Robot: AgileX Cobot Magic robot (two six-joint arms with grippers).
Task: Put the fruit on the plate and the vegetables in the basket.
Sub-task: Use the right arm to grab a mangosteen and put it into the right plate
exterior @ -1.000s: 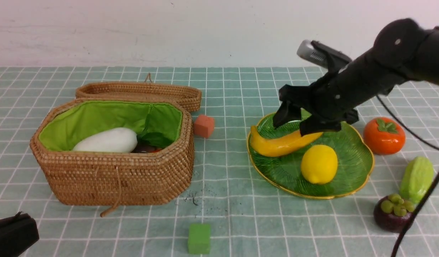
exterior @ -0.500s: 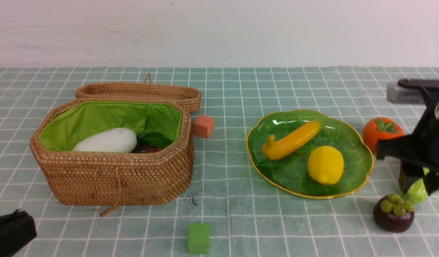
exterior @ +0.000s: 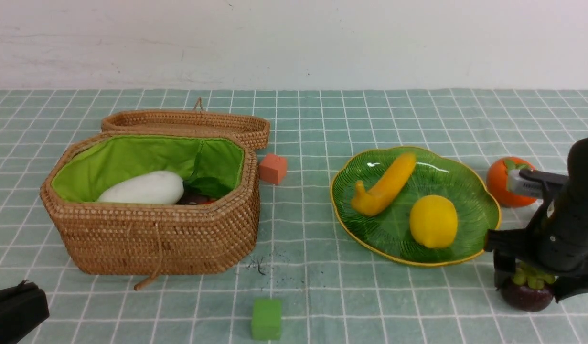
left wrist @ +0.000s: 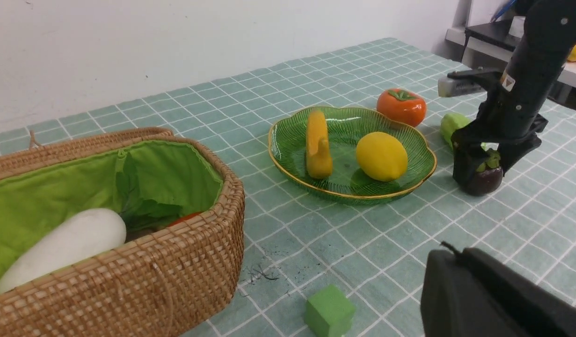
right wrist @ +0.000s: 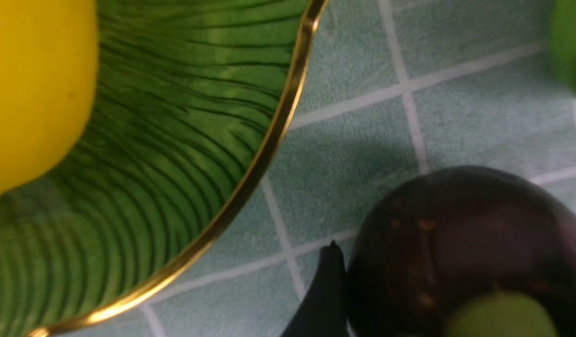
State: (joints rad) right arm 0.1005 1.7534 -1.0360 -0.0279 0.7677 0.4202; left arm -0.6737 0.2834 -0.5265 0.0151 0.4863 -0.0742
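Now, step: judged to be the grasp of the mangosteen (exterior: 523, 300), with the lift to the plate (exterior: 468, 188) to follow.
Right hand (exterior: 535, 288): down over the fruit, spread wide, one side on each flank; no squeeze visible. In the wrist view one finger (right wrist: 323, 304) sits just beside the skin; contact cannot be told.
Mangosteen position: on the worktop (exterior: 322, 286), near-right corner, just beside the plate's gold rim, not on it.
Mangosteen look: round, dark purple, glossy, with brownish specks; green calyx on top, facing up. No long axis, so the approach angle probably matters little.
Bearing for the move: the plate lies to the robot's left of the fruit and slightly farther off; a short carry over the rim.
Plate contents: banana (exterior: 384, 184) and lemon (exterior: 433, 221); the lemon sits nearest the incoming side, so free space looks tight there.
Nearer arm: right. Left hand (exterior: 14, 310) is well apart at the near-left corner; its opening cannot be told.
Outstanding: persimmon (exterior: 501, 184) off the plate; gourd (left wrist: 450, 126) not yet in the basket (exterior: 155, 239).
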